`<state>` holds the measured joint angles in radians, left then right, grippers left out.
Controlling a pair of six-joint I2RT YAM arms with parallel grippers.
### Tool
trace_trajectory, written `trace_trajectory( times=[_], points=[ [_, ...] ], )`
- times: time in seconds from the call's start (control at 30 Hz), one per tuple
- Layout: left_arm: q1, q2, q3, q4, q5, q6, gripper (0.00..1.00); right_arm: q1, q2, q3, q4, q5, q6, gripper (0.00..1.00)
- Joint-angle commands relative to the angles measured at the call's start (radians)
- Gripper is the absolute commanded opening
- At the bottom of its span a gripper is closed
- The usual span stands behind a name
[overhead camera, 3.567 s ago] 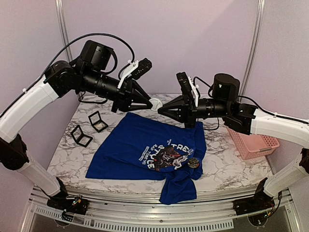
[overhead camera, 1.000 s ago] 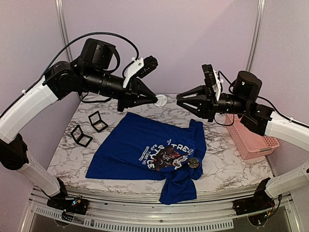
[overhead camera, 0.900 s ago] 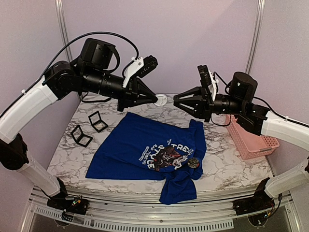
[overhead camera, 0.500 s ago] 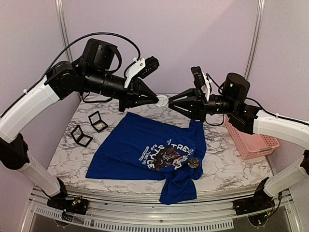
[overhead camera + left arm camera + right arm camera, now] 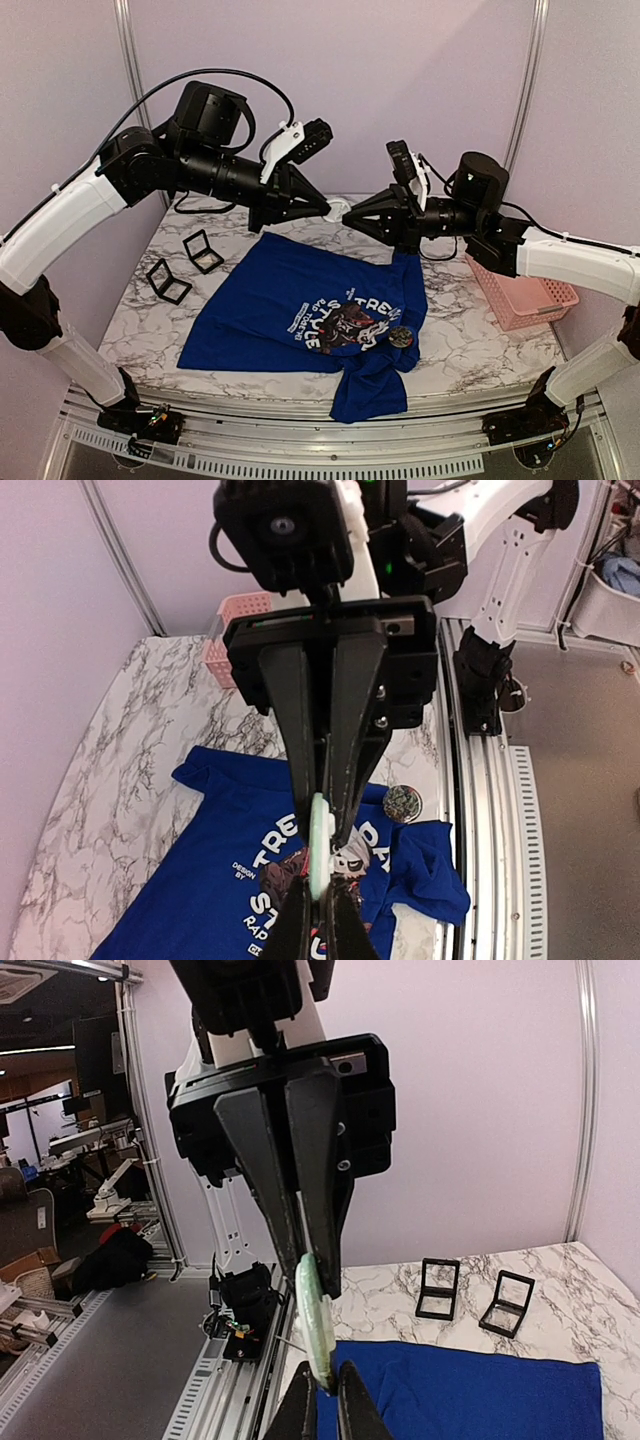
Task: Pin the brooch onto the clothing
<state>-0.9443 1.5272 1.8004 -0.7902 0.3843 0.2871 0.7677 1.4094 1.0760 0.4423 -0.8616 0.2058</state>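
The clothing, a royal-blue T-shirt (image 5: 270, 300), lies spread on the marble table with its panda print (image 5: 355, 325) facing up. The brooch (image 5: 401, 336), a small dark disc with greenish-gold glints, rests on the shirt just right of the print, and shows in the left wrist view (image 5: 403, 802) too. High above the shirt's collar my left gripper (image 5: 328, 208) and right gripper (image 5: 348, 213) meet tip to tip. A pale green-white disc (image 5: 319, 845) stands edge-on between them. The left jaws are shut on one edge of this disc (image 5: 315, 1320), and the right jaws are closing on the other.
Two open black square boxes (image 5: 203, 251) (image 5: 168, 281) lie on the table left of the shirt. A pink basket (image 5: 525, 290) stands at the right edge. A sleeve of the shirt reaches over the table's front edge.
My right gripper has swung left from open air to meet the left gripper and is closing its jaws on the pale disc. The left gripper has barely moved.
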Motion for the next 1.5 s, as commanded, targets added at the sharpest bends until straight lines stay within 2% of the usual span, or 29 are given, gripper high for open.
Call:
trace_trajectory(
  times=[0.0,0.1,0.4,0.67,0.7,0.77,0.8,0.83,0.9,1.03,1.1,1.23,1.37,1.47],
  points=[
    [-0.026,0.013,0.004,-0.003,0.017,-0.007,0.00,0.007,0.006,0.031,0.018,-0.007,0.012,0.06],
    [-0.028,0.014,0.004,-0.002,0.018,-0.009,0.00,0.006,0.004,0.030,0.012,-0.007,0.010,0.00],
    [-0.028,0.016,-0.034,0.014,0.030,-0.029,0.01,0.005,-0.036,-0.013,-0.027,0.090,-0.039,0.00],
    [-0.028,0.026,-0.039,0.025,0.060,-0.053,0.00,0.005,-0.051,-0.026,0.000,0.085,-0.036,0.00],
    [-0.028,0.027,-0.040,0.025,0.060,-0.053,0.08,0.005,-0.053,-0.026,0.002,0.093,-0.037,0.00],
    [-0.027,0.027,-0.044,0.027,0.062,-0.053,0.51,0.005,-0.060,-0.028,-0.013,0.126,-0.044,0.00],
    [-0.027,0.027,-0.044,0.027,0.058,-0.055,0.62,0.004,-0.066,-0.029,-0.031,0.144,-0.055,0.00],
    [-0.026,0.028,-0.044,0.031,0.053,-0.057,0.68,-0.001,-0.068,-0.029,-0.052,0.164,-0.071,0.00],
    [-0.020,0.028,-0.036,0.030,0.050,-0.046,0.73,-0.015,-0.078,-0.041,-0.092,0.207,-0.088,0.00],
    [0.008,0.048,-0.021,0.009,0.044,-0.007,0.75,-0.065,-0.115,-0.103,-0.190,0.356,-0.145,0.00],
    [0.035,0.063,-0.061,-0.009,0.027,0.041,0.76,-0.110,-0.133,-0.154,-0.217,0.412,-0.144,0.00],
    [0.112,0.083,-0.286,-0.037,-0.075,0.260,0.75,-0.146,-0.157,-0.206,-0.260,0.488,-0.153,0.00],
    [0.205,0.131,-0.529,0.014,-0.306,0.432,0.69,-0.149,-0.154,-0.236,-0.271,0.518,-0.154,0.00],
    [0.258,0.186,-0.611,0.045,-0.380,0.510,0.66,-0.151,-0.141,-0.255,-0.262,0.527,-0.154,0.00]
  ],
)
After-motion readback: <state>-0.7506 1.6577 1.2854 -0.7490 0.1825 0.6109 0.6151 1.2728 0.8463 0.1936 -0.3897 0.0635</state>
